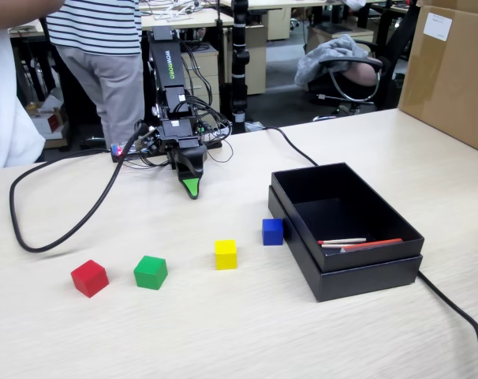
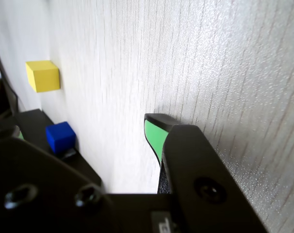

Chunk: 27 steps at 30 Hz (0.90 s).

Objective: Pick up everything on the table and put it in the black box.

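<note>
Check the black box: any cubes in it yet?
No cubes. The black box holds only thin sticks; red, green, yellow and blue cubes sit on the table.

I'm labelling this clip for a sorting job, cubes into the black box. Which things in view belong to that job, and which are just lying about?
Belongs to the job:
red cube
green cube
yellow cube
blue cube
black box
gripper

Just lying about:
red and white sticks inside the box
black cable on the table
brown cardboard box

Four cubes sit in a row mid-table; the box, nearer the right edge, holds two sticks.
</note>
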{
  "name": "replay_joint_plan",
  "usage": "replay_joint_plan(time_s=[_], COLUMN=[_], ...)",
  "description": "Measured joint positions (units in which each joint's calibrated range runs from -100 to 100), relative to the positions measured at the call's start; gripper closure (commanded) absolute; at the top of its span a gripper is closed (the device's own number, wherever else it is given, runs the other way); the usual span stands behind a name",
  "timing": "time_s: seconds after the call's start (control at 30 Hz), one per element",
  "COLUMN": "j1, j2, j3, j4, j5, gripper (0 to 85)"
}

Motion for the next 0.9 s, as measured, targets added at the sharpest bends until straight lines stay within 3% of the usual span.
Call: replay_joint_plan(time_s=[0.9], j1=[-0.24], j2=[0.0], j3=[1.37], j4=[-1.94], j5=[0.05], gripper=[37.8])
